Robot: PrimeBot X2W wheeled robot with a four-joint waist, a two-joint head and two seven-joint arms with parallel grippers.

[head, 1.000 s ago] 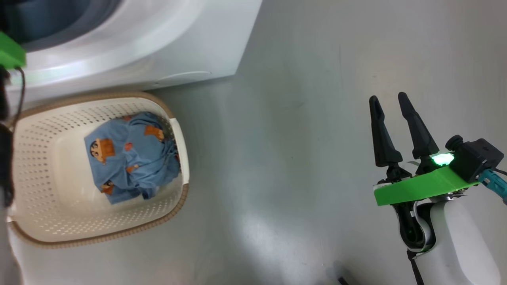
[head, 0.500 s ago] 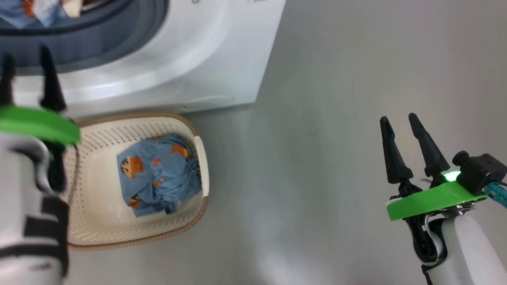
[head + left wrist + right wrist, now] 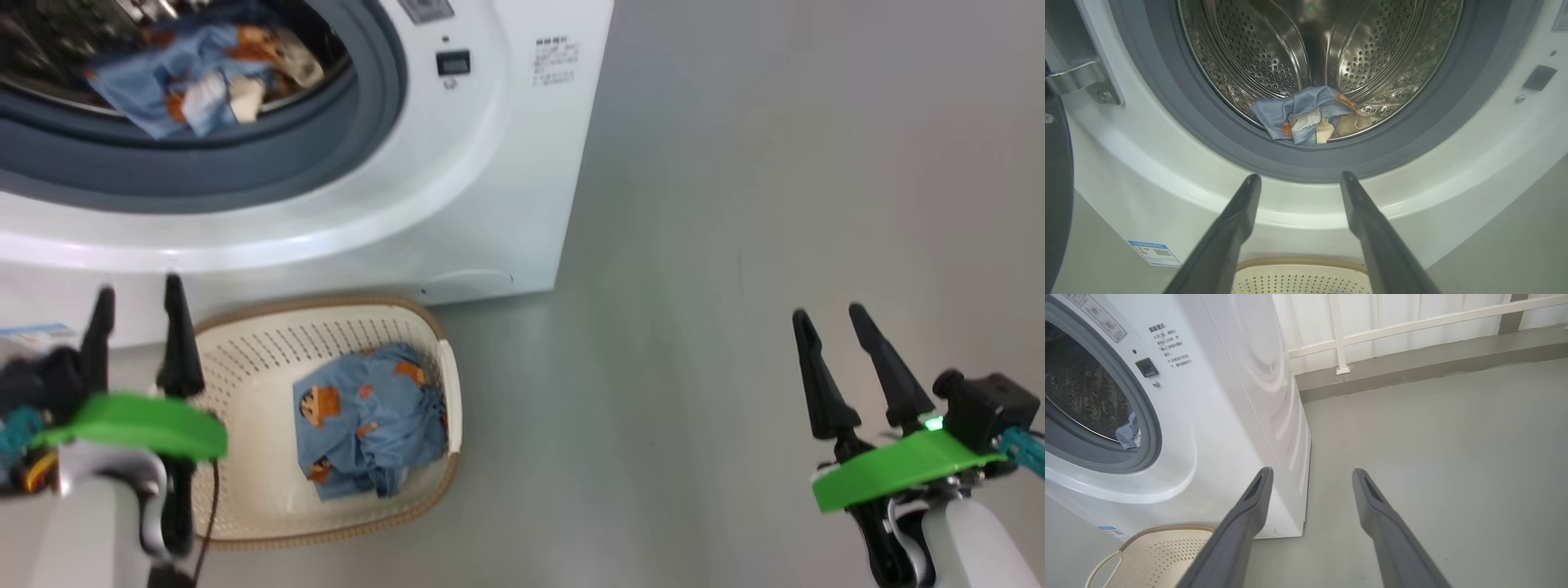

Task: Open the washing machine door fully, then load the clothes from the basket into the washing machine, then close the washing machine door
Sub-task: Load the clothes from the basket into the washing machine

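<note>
The washing machine [image 3: 490, 163] stands open, and its dark door [image 3: 1057, 183] is swung out at the left edge of the left wrist view. Light blue clothes [image 3: 1306, 114] lie at the front of the steel drum. More blue printed clothes [image 3: 367, 425] lie in the cream basket [image 3: 245, 392] on the floor before the machine. My left gripper [image 3: 139, 287] is open and empty over the basket's left rim and points at the drum mouth [image 3: 1300, 176]. My right gripper [image 3: 828, 312] is open and empty over bare floor to the right of the machine.
Grey floor [image 3: 694, 286] spreads to the right of the machine. A white railing [image 3: 1412, 322] and a low kerb run behind it. A blue label [image 3: 1153, 253] sits low on the machine's front. The door hinge [image 3: 1081, 77] juts out at the left of the opening.
The head camera has swung, bringing the drum and the clothes in it into view. My left gripper has drawn back from the machine toward me, still open. The right gripper has hardly moved.
</note>
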